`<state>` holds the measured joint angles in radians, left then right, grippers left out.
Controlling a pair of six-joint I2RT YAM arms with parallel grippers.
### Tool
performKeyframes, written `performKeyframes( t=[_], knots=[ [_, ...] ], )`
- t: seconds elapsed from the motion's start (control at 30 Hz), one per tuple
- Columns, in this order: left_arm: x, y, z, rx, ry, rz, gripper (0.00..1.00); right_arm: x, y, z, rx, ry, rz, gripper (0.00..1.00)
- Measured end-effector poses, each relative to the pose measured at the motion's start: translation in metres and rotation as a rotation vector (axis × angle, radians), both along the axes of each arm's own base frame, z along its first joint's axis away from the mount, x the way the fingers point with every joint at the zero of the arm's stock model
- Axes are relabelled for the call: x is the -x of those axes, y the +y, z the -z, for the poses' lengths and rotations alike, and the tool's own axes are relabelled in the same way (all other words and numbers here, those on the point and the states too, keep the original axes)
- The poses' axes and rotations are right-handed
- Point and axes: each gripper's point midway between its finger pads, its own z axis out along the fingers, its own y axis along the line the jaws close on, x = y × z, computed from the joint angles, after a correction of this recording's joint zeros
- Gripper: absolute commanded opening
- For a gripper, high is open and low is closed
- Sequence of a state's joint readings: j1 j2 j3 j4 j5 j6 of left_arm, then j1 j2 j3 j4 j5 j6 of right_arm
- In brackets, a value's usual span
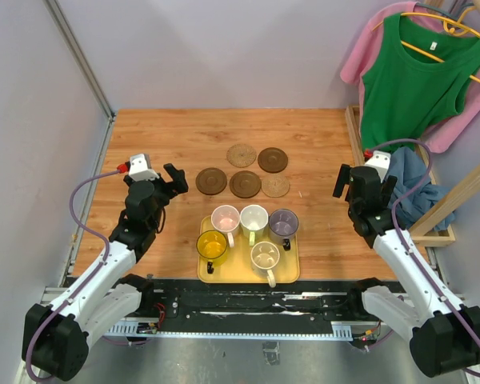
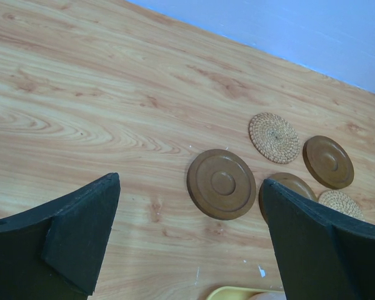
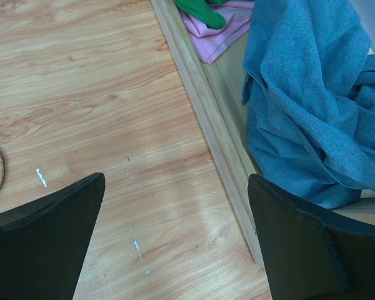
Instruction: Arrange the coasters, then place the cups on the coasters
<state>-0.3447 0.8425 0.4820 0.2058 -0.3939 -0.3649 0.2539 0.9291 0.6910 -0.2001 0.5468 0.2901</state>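
Five coasters lie grouped mid-table: a tan woven one [image 1: 242, 154], a dark brown one [image 1: 273, 159], two more dark brown ones [image 1: 211, 180] [image 1: 245, 184], and a second tan one [image 1: 275, 186]. Five cups stand on the yellow tray [image 1: 292, 272]: pink [image 1: 225, 218], pale green-white [image 1: 254, 218], grey-purple [image 1: 283, 222], yellow [image 1: 212, 246] and cream [image 1: 266, 256]. My left gripper [image 1: 174, 180] [image 2: 190, 185] hovers open left of the coasters, the nearest dark brown coaster [image 2: 222, 184] ahead of it. Near the table's right side, my right gripper [image 1: 346, 182] [image 3: 176, 181] is open and holds nothing.
A wooden rail [image 3: 206, 112] borders the table on the right, with a blue cloth [image 3: 312, 106] heaped beyond it. Green and pink garments [image 1: 416, 76] hang at the back right. Grey walls close the left and far sides.
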Motion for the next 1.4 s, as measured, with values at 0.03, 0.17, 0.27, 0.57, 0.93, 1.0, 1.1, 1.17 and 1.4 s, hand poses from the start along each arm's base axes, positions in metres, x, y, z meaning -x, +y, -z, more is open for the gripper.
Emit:
performKeyframes(
  t=[0.03, 0.17, 0.27, 0.57, 0.93, 1.0, 1.1, 1.17, 1.4],
  knots=[
    [0.0, 0.0, 0.0, -0.001, 0.001, -0.001, 1.0, 0.0, 0.0, 0.0, 0.0, 0.0, 0.0, 0.98],
    [0.0, 0.001, 0.001, -0.002, 0.004, -0.006, 1.0, 0.0, 0.0, 0.0, -0.001, -0.001, 0.001, 0.98],
    [-0.002, 0.0, 0.005, -0.006, 0.015, -0.006, 1.0, 0.0, 0.0, 0.0, -0.001, 0.001, 0.001, 0.98],
    [-0.009, -0.002, 0.029, -0.029, 0.086, -0.006, 1.0, -0.009, 0.002, 0.01, 0.012, 0.052, 0.001, 0.99],
    [-0.03, -0.017, 0.068, -0.054, 0.193, 0.029, 0.97, -0.04, 0.019, 0.01, -0.008, 0.084, -0.047, 0.99],
    [-0.035, -0.021, 0.076, -0.056, 0.21, 0.043, 0.97, -0.049, 0.025, 0.012, -0.018, 0.097, -0.068, 0.99],
    [-0.041, -0.027, 0.083, -0.055, 0.225, 0.064, 0.96, -0.063, 0.037, 0.018, -0.035, 0.12, -0.109, 0.79],
    [-0.047, -0.032, 0.089, -0.053, 0.235, 0.079, 0.94, -0.073, 0.048, 0.024, -0.053, 0.138, -0.147, 0.62],
    [-0.062, -0.046, 0.11, -0.052, 0.29, 0.119, 0.75, -0.099, 0.098, 0.051, -0.124, 0.221, -0.324, 0.36]
  ],
)
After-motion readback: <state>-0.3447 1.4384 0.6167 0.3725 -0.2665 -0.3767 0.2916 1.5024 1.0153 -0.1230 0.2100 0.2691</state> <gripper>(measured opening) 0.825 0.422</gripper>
